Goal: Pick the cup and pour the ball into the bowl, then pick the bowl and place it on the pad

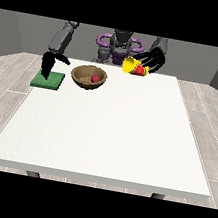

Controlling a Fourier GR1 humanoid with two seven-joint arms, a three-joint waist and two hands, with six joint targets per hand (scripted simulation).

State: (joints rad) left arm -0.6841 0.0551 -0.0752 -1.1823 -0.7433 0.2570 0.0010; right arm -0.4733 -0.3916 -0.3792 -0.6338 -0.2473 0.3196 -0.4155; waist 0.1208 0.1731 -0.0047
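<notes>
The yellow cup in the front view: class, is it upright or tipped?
Tipped. The yellow cup lies on its side in the hand at the view's right, its mouth turned toward the bowl, where a red ball rests.

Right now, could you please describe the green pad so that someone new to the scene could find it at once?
Start with the large white table and go to its far corner at the view's left. The green pad lies flat there, beside the brown bowl, with the hand at the view's left just above it. It is the only flat, square, green thing.
</notes>
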